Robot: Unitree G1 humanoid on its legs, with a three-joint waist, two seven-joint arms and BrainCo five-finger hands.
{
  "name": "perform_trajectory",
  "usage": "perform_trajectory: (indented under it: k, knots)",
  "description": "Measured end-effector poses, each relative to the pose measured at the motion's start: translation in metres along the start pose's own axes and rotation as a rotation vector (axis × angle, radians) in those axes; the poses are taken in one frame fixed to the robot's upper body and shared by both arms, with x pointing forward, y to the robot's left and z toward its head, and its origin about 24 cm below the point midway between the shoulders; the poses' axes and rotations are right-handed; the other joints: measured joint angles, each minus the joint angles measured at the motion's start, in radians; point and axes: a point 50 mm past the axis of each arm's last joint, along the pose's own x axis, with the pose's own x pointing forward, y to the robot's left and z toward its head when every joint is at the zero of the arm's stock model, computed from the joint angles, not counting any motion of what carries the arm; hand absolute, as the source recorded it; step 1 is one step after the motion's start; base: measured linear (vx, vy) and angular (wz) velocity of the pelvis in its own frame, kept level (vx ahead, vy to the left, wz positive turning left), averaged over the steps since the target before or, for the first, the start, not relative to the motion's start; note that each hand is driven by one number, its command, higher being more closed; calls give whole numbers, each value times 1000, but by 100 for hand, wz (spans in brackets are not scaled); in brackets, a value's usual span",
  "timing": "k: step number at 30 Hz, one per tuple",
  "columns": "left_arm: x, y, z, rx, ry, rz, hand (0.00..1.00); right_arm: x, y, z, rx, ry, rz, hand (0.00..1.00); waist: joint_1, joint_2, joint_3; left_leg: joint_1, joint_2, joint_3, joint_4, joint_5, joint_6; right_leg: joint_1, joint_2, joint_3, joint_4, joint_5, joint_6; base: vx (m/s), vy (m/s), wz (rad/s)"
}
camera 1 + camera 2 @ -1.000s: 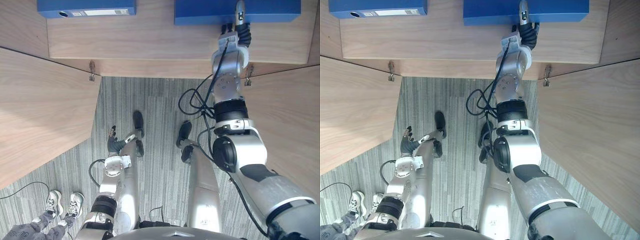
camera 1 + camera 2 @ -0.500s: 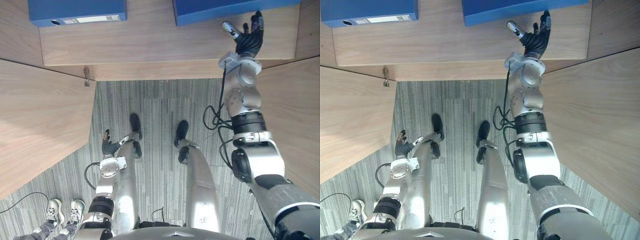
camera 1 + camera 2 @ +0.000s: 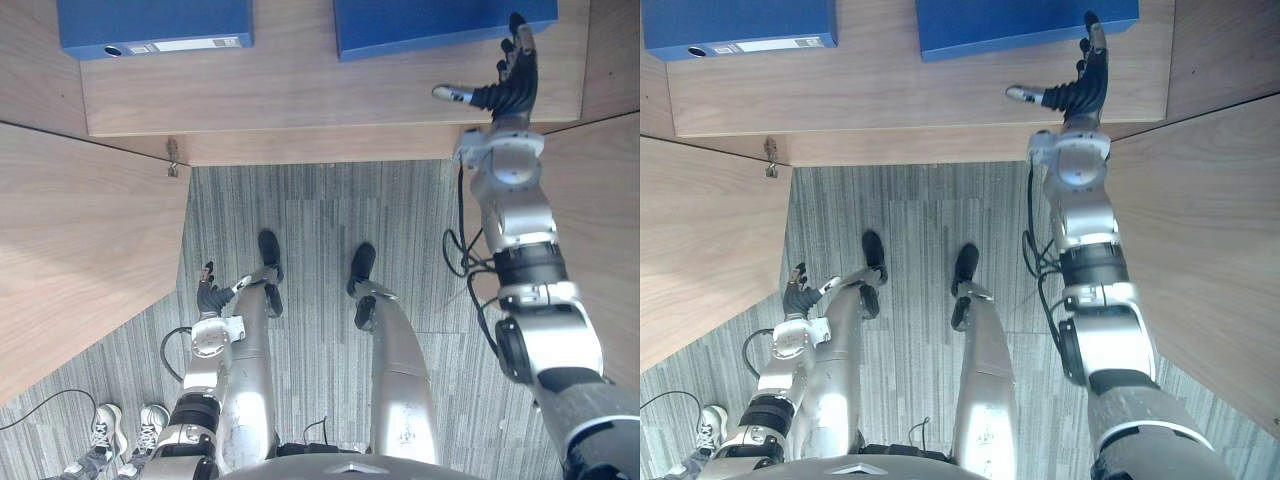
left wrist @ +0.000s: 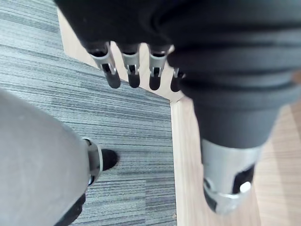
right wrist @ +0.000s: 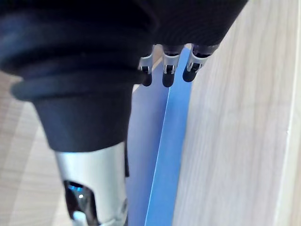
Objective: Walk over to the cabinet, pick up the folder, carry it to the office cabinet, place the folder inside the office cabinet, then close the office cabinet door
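A blue folder (image 3: 440, 22) lies flat on the wooden cabinet shelf (image 3: 300, 90), at the far centre right. My right hand (image 3: 505, 90) hovers over the shelf just in front of the folder's right corner, open, fingers straight and thumb spread toward the left, holding nothing. In the right wrist view its fingers (image 5: 167, 70) point along the folder's blue edge (image 5: 164, 155), apart from it. My left hand (image 3: 210, 297) hangs low beside the leg over the carpet, fingers (image 4: 131, 70) relaxed and empty.
A second blue folder (image 3: 155, 25) with a white spine label lies at the shelf's far left. The cabinet's two wooden doors stand open: the left door (image 3: 80, 230) and the right door (image 3: 600, 250). A person's shoes (image 3: 100, 430) show at lower left.
My right hand has drawn back from the folder and swung right with fingers spread. The folder stays on the shelf. The view has shifted slightly.
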Motion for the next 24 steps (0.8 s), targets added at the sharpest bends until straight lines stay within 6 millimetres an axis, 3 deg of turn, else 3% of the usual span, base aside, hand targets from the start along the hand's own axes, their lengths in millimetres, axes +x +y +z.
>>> perform_trajectory:
  k: [4, 5, 9, 14, 24]
  knots:
    - [0, 3, 2, 14, -11, 8, 0, -31, 5, -5, -100, -48, -8, 0, -3, -26, -12, 6, -3, 6, -10, 0, 0, -1, -6, 0, -1, -8, 6, 30, -31, 0]
    - [0, 3, 1, 16, -11, 8, 0, -38, 9, -3, -124, -74, -16, 100, -5, -32, -11, 10, -5, 9, -12, -2, -1, -1, -10, 0, 1, -9, 7, 33, -22, -2]
    - [0, 3, 2, 53, -26, 6, 0, -49, 19, 2, -232, -148, -28, 100, -8, -33, -11, 11, -8, 14, -11, -11, -3, -1, -15, 2, 3, -11, 9, 17, -10, -1]
    - [0, 2, 8, 64, -62, 4, 0, -60, 47, 8, -386, -263, 78, 100, -4, -40, -9, 14, -10, 19, -9, -15, -4, -2, -20, 3, 7, -14, 8, 30, -22, 0]
    - [0, 4, 10, 70, -78, 11, 0, -56, 84, 29, -421, -397, 198, 100, -1, -48, -8, -2, -15, 19, 4, -24, -6, -31, -32, 4, 45, -34, 4, 30, -28, 2]
